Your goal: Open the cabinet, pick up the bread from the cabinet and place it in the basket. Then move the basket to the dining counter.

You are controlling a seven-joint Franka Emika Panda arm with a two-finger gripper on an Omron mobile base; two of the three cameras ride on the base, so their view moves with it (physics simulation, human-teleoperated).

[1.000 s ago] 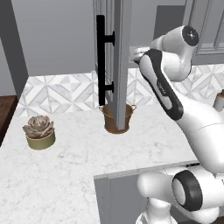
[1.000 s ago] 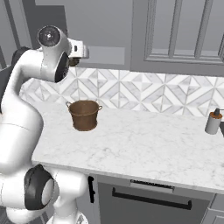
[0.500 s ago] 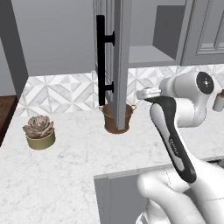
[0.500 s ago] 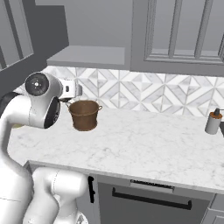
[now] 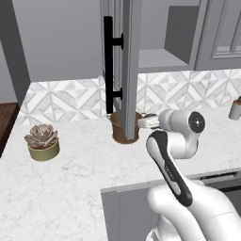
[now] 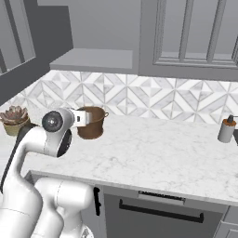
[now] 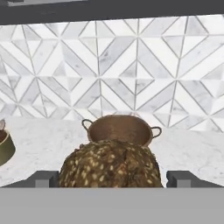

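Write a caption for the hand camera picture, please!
Seeded bread held between wide gripper fingers, just short of the basket.

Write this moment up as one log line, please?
stage: carrying bread to basket | claw: closed on bread, facing basket | basket: upright on worktop | cabinet: door open

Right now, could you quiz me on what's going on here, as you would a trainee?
1. True or false: the cabinet door is shut.
2. What sits between the fingertips of the gripper? A: an apple. B: the bread. C: a cup.
3. Fill in: the bread is not yet inside the ____.

Key: 1 false, it stands open. 2 B. 3 basket, standing just ahead on the worktop.
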